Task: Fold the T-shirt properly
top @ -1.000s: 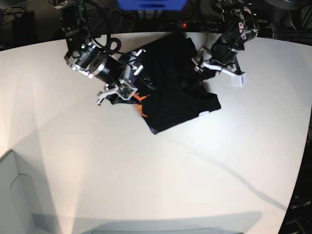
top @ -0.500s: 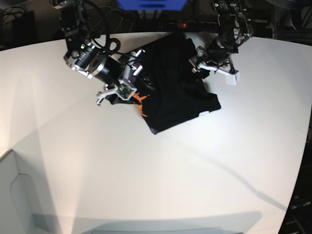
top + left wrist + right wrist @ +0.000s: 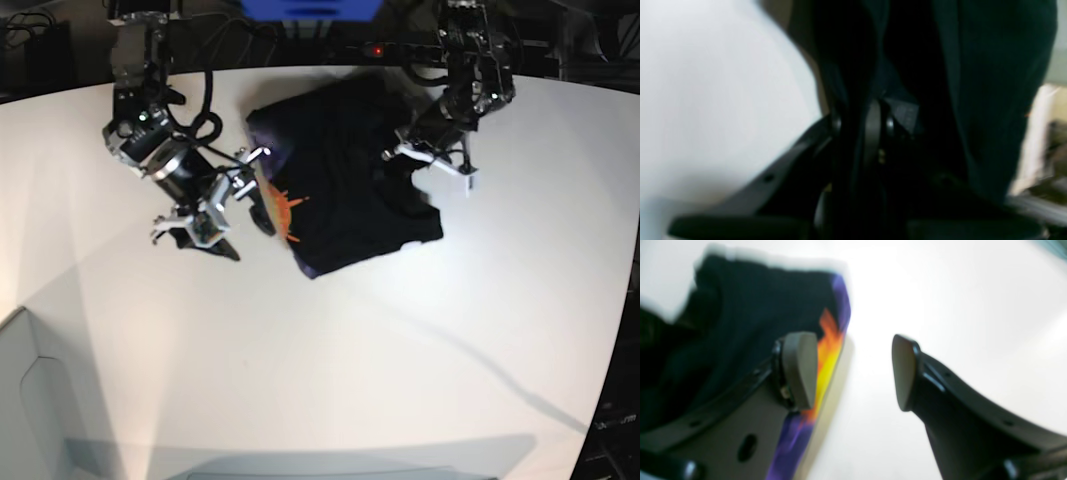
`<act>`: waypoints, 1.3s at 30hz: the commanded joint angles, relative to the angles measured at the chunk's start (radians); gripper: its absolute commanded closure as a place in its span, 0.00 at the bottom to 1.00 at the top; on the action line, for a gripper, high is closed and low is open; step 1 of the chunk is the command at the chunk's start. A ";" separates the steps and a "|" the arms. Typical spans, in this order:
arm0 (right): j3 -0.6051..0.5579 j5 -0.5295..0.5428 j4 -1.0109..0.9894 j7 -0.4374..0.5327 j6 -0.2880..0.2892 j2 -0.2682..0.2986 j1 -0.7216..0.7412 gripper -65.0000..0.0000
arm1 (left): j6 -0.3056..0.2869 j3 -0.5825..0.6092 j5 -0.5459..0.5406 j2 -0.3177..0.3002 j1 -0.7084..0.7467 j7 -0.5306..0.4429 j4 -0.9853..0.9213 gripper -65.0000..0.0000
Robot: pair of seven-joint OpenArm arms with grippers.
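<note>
Black T-shirt (image 3: 345, 185) pinched in left claw (image 3: 420, 160); right claw (image 3: 215, 205) agape alongside.

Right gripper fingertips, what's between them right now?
Only bare white table: in the right wrist view the right gripper is open, and the T-shirt lies beside one finger.

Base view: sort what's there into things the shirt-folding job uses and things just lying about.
Job:
T-shirt, black, bunched on the white table
left gripper, shut on the T-shirt
right gripper, open beside its edge

Lying about:
blue object at the far edge
cables behind the table
</note>
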 commanded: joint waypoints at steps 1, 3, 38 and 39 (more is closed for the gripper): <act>0.026 0.005 0.019 0.019 0.015 -0.013 0.019 0.45 | 0.041 0.045 0.119 -0.030 -0.012 0.031 -0.026 1.00; 0.071 0.003 0.019 0.019 0.015 -0.037 0.031 0.45 | 0.041 0.144 0.157 -0.087 -0.060 0.029 -0.047 1.00; 0.362 0.008 0.018 0.019 0.015 -0.097 -0.036 0.46 | 0.049 1.295 0.240 -0.010 -1.039 -0.126 -0.601 0.77; 0.364 0.008 0.019 0.019 0.015 -0.098 -0.036 0.46 | 0.050 1.295 0.240 -0.010 -1.042 -0.106 -0.596 0.66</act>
